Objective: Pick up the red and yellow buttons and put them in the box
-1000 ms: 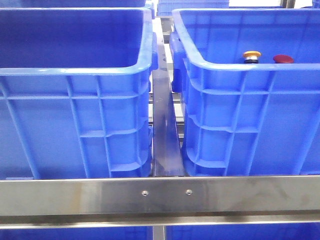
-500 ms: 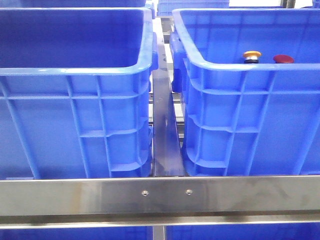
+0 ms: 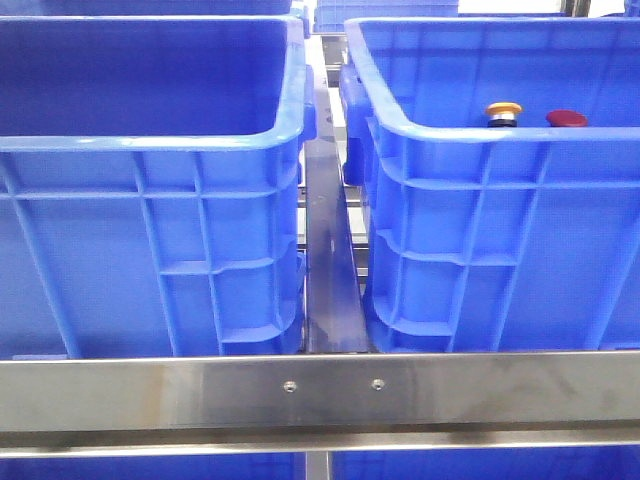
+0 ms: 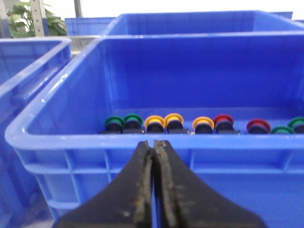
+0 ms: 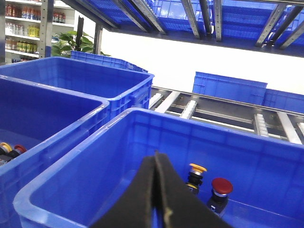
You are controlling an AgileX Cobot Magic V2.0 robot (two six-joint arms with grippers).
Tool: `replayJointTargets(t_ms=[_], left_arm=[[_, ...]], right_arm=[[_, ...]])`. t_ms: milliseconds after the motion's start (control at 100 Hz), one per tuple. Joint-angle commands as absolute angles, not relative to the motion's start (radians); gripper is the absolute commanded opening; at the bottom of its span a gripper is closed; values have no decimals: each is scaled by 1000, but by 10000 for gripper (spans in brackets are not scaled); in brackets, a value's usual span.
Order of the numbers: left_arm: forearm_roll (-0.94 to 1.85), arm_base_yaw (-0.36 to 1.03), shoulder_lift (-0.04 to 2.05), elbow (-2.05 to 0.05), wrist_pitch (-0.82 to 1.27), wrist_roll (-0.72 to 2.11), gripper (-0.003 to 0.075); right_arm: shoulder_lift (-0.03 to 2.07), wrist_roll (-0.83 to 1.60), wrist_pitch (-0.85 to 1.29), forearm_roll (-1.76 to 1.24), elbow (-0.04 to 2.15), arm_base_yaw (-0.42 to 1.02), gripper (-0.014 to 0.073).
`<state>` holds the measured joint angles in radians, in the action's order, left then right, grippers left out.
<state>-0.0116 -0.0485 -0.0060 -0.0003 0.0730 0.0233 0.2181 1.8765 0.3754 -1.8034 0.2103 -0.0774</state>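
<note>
The left pincer [image 4: 153, 190] was pressed together with nothing between its fingers, hovering just outside the near wall of a blue crate [image 4: 142, 142]. Inside that crate, toward the near wall, stood a row of push buttons: green buttons [image 4: 123, 123] at one end, then two yellow buttons [image 4: 164, 123], a third yellow one [image 4: 203, 125], a red button [image 4: 223, 123] touching it, another red one [image 4: 258, 127] a little apart, and more green at the far end.

The right pincer [image 5: 159, 190] was likewise together and empty, poised over the near rim of the box [image 5: 71, 185]. That box already held a yellow button [image 5: 195, 175] and a red button [image 5: 220, 190] standing close together by its far wall; the front view showed the same pair in the right-hand crate [image 3: 480, 135], neither arm being visible there.

The job seemed to be between picks, with most red and yellow buttons still to transfer. The next move probably called for the left pincer to open, rise over the rim, and descend onto one yellow or red cap without nudging the green neighbours.
</note>
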Motion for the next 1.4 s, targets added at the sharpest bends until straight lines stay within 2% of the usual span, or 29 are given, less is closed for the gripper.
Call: replayJointTargets(t_ms=[0,1270,1390], left_arm=[[-12,-51,-37,54,34,12,-20],[-10,-49,-37,54,57,12,-20],[-10,-49,-37,54,57,12,-20]], right_arm=[[225,1876,400,-1917,238,-86,-68],[225,1876,400,-1917,238,-86,-68],[225,1876,338,-1917,238,-87,-68]])
